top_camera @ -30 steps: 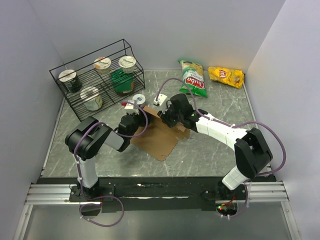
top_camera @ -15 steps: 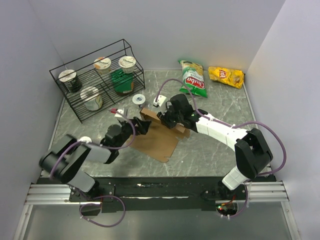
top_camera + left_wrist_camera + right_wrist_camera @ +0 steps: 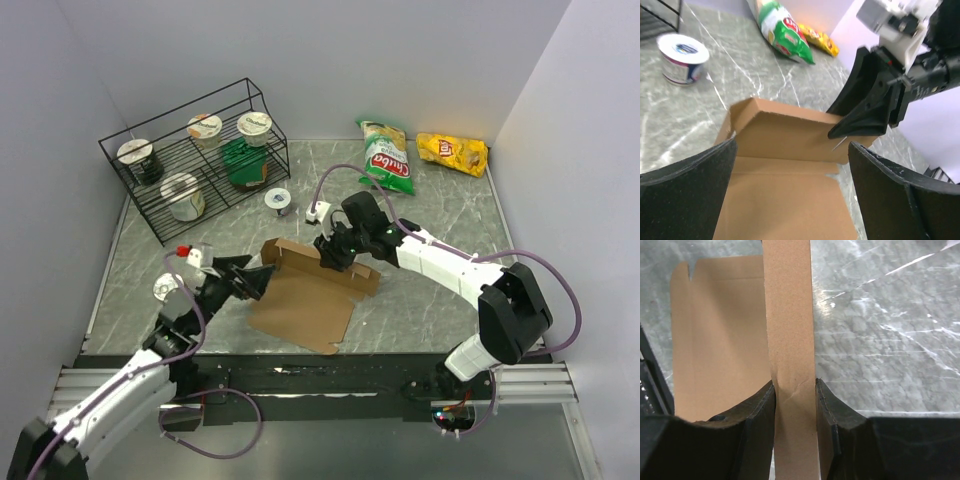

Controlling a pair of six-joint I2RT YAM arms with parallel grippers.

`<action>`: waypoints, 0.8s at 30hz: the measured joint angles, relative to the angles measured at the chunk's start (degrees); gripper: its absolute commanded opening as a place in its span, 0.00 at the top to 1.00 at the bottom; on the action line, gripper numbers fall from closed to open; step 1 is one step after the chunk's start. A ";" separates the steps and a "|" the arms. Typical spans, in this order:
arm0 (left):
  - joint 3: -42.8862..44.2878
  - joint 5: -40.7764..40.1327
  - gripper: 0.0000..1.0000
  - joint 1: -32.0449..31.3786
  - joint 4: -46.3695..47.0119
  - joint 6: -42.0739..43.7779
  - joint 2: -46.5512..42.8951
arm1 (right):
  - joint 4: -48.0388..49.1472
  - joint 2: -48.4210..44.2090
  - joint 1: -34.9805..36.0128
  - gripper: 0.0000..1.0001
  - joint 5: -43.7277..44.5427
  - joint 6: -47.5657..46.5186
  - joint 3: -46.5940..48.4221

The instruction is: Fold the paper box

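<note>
**Box fold: early stage, one wall up, the rest flat**

The paper box [image 3: 305,290] sits mid-table [image 3: 440,215], between the two arms. It's mostly a flat sheet.

- Right gripper [image 3: 794,400]: closed on the far flap [image 3: 790,130]. In the wrist view a strip of cardboard runs straight through the jaws with both pads against it. It's holding that flap up off the table along the far edge.
- Left gripper [image 3: 790,160]: jaws wide apart and holding nothing. It's raised well above the table at the box's left near side, pointed at the raised flap. From the overhead I can't tell whether a fingertip touches the sheet edge.
- Main panel [image 3: 300,305]: flat on the marble. The near and right edges don't look lifted.

My read on progress:
- Done: the far wall is creased and standing, and the left far corner shows a bend where the short end piece meets it.
- Left: the other walls need raising, the end tabs tucking and the whole thing locking so it holds unaided. I'd call that well under half done.
- The standing flap looks dependent on the right grip. I'd expect it to sag if released before a side wall supports it.

The wire rack [image 3: 150,195], small tub [image 3: 278,200], green chip bag [image 3: 388,158] and yellow chip bag [image 3: 452,152] are all well apart from the box and not in the way.
</note>
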 measured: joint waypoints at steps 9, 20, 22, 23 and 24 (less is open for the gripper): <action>1.57 0.48 0.07 11.10 -14.16 -2.67 1.88 | -0.85 -0.28 0.04 0.70 -1.62 -0.02 -0.02; 8.00 2.23 0.02 16.50 -11.56 -3.56 12.57 | -1.29 -0.87 0.04 0.70 -2.38 0.00 -0.46; 9.16 2.32 0.03 17.73 -9.90 -3.56 15.96 | -1.31 -0.87 0.04 0.70 -2.51 0.00 -0.46; 9.94 2.51 0.03 18.25 -9.38 -3.48 18.25 | -1.31 -0.87 0.04 0.70 -2.54 0.00 -0.46; 10.99 2.93 0.04 18.69 -8.90 -3.08 21.73 | -1.29 -0.87 0.04 0.70 -2.56 0.00 -0.46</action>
